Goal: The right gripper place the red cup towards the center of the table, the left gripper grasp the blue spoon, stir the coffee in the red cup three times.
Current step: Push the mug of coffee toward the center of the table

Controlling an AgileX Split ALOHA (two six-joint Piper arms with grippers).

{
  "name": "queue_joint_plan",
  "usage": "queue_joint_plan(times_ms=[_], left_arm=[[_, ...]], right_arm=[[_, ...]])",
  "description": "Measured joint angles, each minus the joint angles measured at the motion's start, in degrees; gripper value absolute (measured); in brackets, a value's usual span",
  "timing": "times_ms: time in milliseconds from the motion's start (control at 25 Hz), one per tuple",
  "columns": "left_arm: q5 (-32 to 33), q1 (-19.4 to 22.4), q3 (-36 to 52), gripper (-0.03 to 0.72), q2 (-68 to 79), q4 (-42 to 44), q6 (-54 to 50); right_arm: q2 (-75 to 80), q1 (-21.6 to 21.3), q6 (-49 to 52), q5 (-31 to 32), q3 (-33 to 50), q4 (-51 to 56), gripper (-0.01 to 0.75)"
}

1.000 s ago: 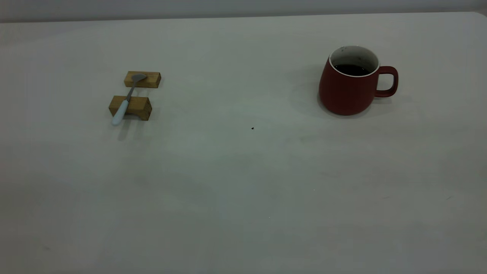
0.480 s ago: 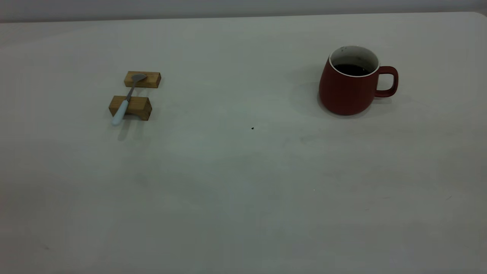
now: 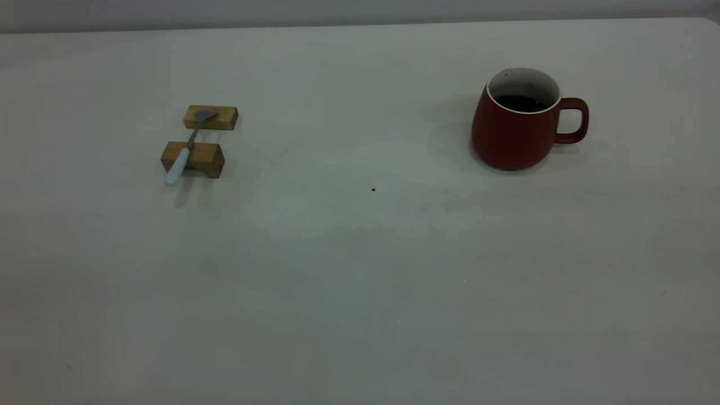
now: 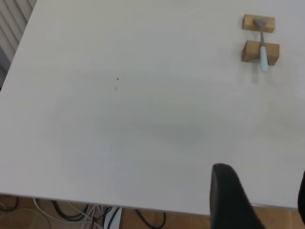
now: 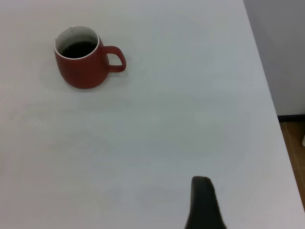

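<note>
The red cup stands upright at the table's right, handle pointing right, with dark coffee inside. The blue spoon lies across two wooden blocks at the left, its pale handle nearest the front. Neither gripper appears in the exterior view. My left gripper hangs open over the table's near edge, far from the spoon. In the right wrist view one finger of my right gripper shows with a wide bare gap beside it, so it is open, well short of the cup.
The two wooden blocks sit one behind the other under the spoon. A tiny dark speck marks the table's middle. Cables hang below the table's edge, and the floor shows past its right side.
</note>
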Motion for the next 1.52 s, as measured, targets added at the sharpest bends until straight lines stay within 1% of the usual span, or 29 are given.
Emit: queue_joint_plan(times_ms=[320, 520, 680, 800, 920, 1080, 1160, 1240, 1520], left_arm=[[0.0, 0.0, 0.0, 0.425, 0.0, 0.0, -0.1], [0.0, 0.0, 0.0, 0.425, 0.0, 0.0, -0.1], [0.0, 0.0, 0.0, 0.425, 0.0, 0.0, -0.1], [0.0, 0.0, 0.0, 0.425, 0.0, 0.0, -0.1], [0.0, 0.0, 0.0, 0.425, 0.0, 0.0, -0.1], [0.0, 0.0, 0.0, 0.425, 0.0, 0.0, -0.1], [0.0, 0.0, 0.0, 0.425, 0.0, 0.0, -0.1], [0.0, 0.0, 0.0, 0.425, 0.0, 0.0, -0.1], [0.0, 0.0, 0.0, 0.425, 0.0, 0.0, -0.1]], right_arm=[[0.0, 0.0, -0.8, 0.0, 0.0, 4.8, 0.563], [1.7, 0.0, -7.8, 0.0, 0.0, 10.8, 0.563], [10.5, 0.0, -10.8, -0.1, -0.1, 14.0, 0.567], [20.6, 0.0, -11.3, -1.2, -0.3, 14.1, 0.596], [30.6, 0.0, -14.9, -6.2, -0.9, 15.0, 0.625], [45.3, 0.0, -25.5, -20.5, -1.8, 19.2, 0.627], [52.8, 0.0, -29.0, -24.5, -3.6, 20.7, 0.626], [61.2, 0.0, -31.5, -26.3, -6.4, 21.9, 0.621], [84.0, 0.0, -39.5, -28.7, -21.7, 22.9, 0.587]])
